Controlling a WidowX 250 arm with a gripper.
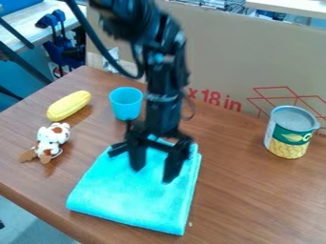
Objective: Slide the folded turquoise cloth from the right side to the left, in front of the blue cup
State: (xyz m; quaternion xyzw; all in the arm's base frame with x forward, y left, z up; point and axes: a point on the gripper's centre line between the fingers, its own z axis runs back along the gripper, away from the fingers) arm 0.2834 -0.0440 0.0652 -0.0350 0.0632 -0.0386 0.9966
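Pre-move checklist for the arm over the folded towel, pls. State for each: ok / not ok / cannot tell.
1. Gripper open: ok, fingers apart.
2. Gripper positioned over the turquoise towel: ok.
3. Fingertips clear of the towel: cannot tell, height is unclear from this angle.
4. Towel folded and lying on the table: ok.
5. Can upright and apart from the towel: ok, off to the right of the picture.
6. Yellow corn and spotted plush toy off the towel: ok, both on the table at picture left.
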